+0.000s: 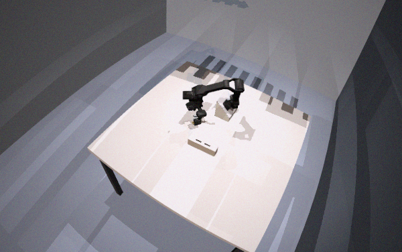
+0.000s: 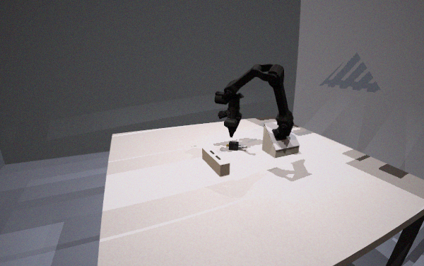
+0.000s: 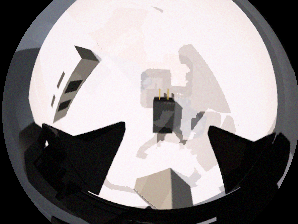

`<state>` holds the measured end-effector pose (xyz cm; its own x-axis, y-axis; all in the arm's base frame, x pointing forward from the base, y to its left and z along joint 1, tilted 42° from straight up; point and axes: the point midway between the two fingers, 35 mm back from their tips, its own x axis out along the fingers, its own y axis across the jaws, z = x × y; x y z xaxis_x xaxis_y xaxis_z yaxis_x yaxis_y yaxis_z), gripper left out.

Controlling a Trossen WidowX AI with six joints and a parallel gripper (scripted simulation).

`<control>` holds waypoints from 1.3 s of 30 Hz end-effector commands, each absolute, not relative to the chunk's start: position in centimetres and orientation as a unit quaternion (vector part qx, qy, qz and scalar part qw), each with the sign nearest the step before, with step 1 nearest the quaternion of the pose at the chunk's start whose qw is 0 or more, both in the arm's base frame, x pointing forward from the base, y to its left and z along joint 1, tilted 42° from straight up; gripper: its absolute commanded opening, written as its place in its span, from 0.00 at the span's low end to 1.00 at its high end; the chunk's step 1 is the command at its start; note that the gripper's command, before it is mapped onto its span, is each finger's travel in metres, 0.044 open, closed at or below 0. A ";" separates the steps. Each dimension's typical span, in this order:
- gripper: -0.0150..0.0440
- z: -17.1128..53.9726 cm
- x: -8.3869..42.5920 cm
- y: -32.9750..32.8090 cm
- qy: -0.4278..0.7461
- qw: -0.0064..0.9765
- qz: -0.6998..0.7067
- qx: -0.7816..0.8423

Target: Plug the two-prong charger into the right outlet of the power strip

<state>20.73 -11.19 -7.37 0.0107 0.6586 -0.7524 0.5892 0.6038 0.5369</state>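
Observation:
The charger (image 1: 197, 122) (image 2: 233, 146) (image 3: 163, 116) is a small dark block lying on the table. Its two yellow prongs point up the wrist view, away from the arm's base. My gripper (image 1: 200, 117) (image 2: 231, 136) (image 3: 169, 128) is open and empty, pointing down above the charger. The charger shows between the spread fingers in the wrist view, and a gap shows below the fingertips in the exterior view. The power strip (image 1: 202, 147) (image 2: 215, 164) (image 3: 85, 70) is a long beige box with two dark slotted outlets on top. Both outlets look empty.
The wedge-shaped base block (image 1: 222, 112) (image 2: 268, 141) (image 3: 155, 187) carries the arm behind the charger. The table (image 1: 214, 187) (image 2: 169, 198) has its front edge beyond the strip. Arm shadows fall around the charger.

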 end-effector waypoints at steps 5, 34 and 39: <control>1.00 -7.9 20.3 -9.7 0.724 0.531 0.057 0.436; 1.00 -11.1 20.6 -6.9 0.724 0.531 0.058 0.436; 1.00 -11.7 20.5 -6.3 0.724 0.531 0.058 0.436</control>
